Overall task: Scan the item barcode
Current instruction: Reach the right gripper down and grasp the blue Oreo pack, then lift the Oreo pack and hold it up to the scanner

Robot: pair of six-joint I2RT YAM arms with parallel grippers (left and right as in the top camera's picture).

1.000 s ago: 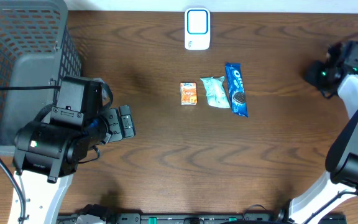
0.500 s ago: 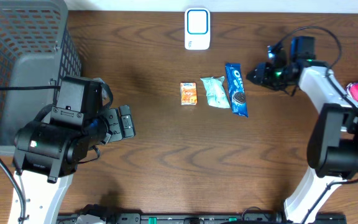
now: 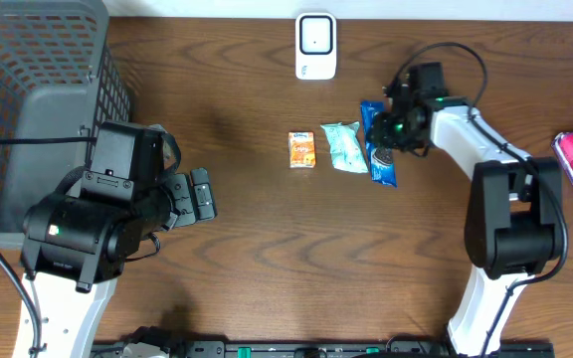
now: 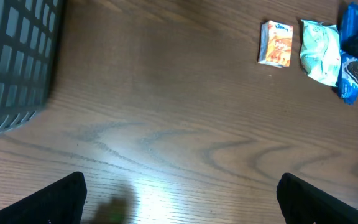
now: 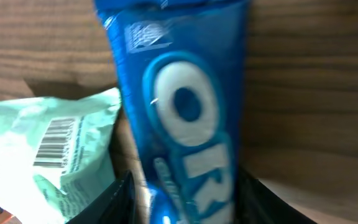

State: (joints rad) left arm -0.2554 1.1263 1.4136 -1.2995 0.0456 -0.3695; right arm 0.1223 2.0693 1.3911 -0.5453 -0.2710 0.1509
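Above Oreo pack (image 3: pixel 379 144): right gripper (image 5: pixel 188 202) just swung in from table edge, jaws half-apart astride pack, not yet clamped. Left gripper (image 4: pixel 182 199) wide, idle. Pickup for scanner (image 3: pixel 315 45) likely next.

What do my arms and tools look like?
Left arm: bulky black housings on a white base link, green light, black cable. Right arm: white links, black joints, looping black cable, green light at the wrist. Left tool and right tool are black.

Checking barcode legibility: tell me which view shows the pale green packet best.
Right wrist: the pale green packet fills the lower left, barcode visible. Overhead shows it small, between orange carton and Oreo pack; left wrist shows it distant, top right.
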